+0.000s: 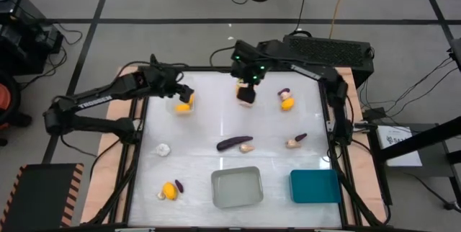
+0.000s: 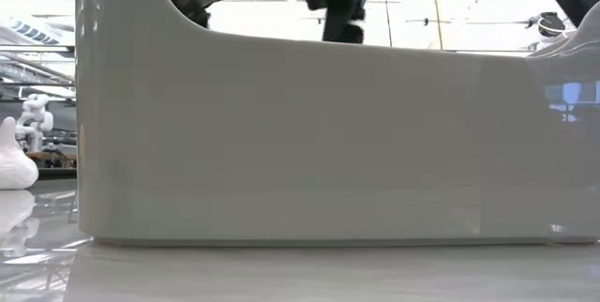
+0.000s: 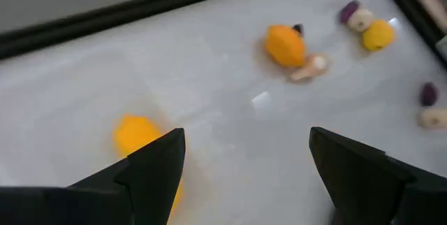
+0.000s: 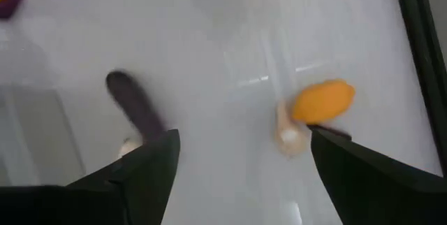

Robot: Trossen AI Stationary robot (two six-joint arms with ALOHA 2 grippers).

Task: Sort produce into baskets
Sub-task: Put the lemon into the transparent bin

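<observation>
Your grey bin (image 1: 236, 187) and teal bin (image 1: 315, 186) sit at the table's (image 1: 194, 138) near edge. Your left gripper (image 1: 184, 96), fingers spread, hovers by an orange piece (image 1: 184, 106); your right gripper (image 1: 247, 88), also spread, hangs over another (image 1: 247, 96). An eggplant (image 1: 235, 143) lies mid-table.
</observation>
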